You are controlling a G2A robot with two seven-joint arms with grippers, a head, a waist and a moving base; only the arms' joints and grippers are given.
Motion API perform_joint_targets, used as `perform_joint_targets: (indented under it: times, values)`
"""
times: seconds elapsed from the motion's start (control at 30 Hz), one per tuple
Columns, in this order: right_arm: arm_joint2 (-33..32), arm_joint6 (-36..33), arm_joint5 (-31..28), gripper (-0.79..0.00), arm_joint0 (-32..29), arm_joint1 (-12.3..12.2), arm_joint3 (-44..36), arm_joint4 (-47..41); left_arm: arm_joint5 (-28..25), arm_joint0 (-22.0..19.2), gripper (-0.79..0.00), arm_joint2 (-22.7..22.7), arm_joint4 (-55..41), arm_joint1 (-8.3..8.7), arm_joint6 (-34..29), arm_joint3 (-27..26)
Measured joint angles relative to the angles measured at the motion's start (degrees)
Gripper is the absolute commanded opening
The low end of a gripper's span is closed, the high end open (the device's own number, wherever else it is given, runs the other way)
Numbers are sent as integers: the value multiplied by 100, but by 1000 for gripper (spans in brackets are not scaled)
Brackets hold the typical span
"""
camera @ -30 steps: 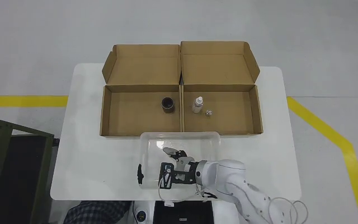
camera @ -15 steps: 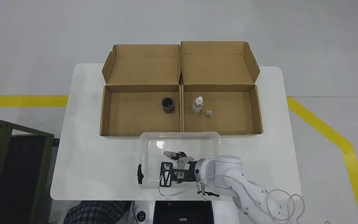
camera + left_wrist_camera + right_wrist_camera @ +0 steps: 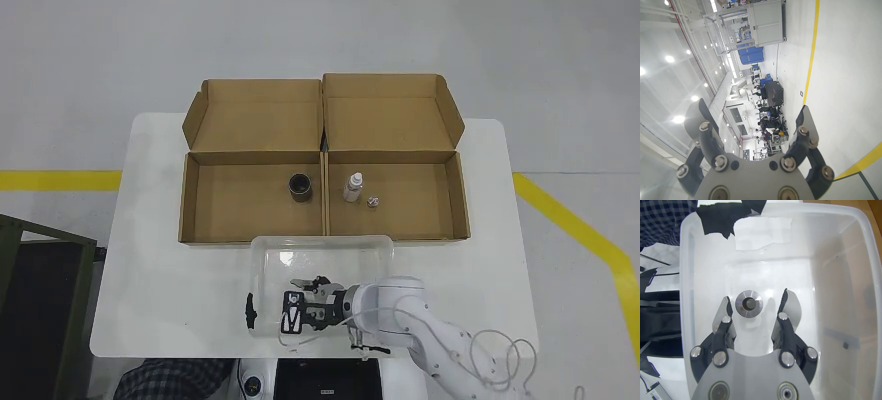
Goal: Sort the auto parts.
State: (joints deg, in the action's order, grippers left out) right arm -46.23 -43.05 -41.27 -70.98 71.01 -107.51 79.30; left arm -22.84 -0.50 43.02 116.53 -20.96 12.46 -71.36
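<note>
**Q:** Where is your right gripper?

**A:** My right gripper [image 3: 756, 297] is down inside the clear plastic bin [image 3: 787, 275], which sits at the near edge of the desk [image 3: 150, 250]. Its fingers are spread wide and hold nothing.

**Q:** And the part?

**A:** A metal ring [image 3: 749, 303] lies flat on the bin floor between my fingers. It is just beside one finger and clearly apart from the other. I cannot tell whether the nearer finger touches it.

**Q:** Any writing to read?

**A:** A torn white label [image 3: 762, 233] and a piece of black tape [image 3: 721, 219] are stuck on the bin's end wall. I can make out no writing on either.

**Q:** Your left gripper?

**A:** My left gripper [image 3: 753, 105] points off into the room, fingers spread, nothing between them.

**Q:** What is sorted so far?

**A:** Two open cardboard boxes stand side by side toward the desk's far edge. The left box [image 3: 230, 205] holds a dark cylindrical part [image 3: 299, 185]. The right box [image 3: 420, 200] holds a white bottle-shaped part [image 3: 353, 186] with a small pale part [image 3: 373, 201] just beside it.
</note>
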Motion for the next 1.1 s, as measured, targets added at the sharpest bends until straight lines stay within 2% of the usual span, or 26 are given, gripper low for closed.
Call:
perform_joint_targets:
  times: [0.13,0.4,0.47,0.57,0.67,0.7,1.1]
  values:
    - [53,-72,71,-394,89,14,73,-67,0,0,0,0,0,0,0,0]
    - [176,-167,119,-409,198,34,251,-213,0,0,0,0,0,0,0,0]
    - [208,-174,133,-434,227,40,303,-246,0,0,0,0,0,0,0,0]
    - [250,-165,143,-545,268,48,374,-300,0,0,0,0,0,0,0,0]
    - [277,-166,155,-767,306,53,432,-359,0,0,0,0,0,0,0,0]
    - [282,-158,160,-785,312,55,442,-391,0,0,0,0,0,0,0,0]
    - [-31,237,303,-785,209,-13,-27,-790,0,0,0,0,0,0,0,0]
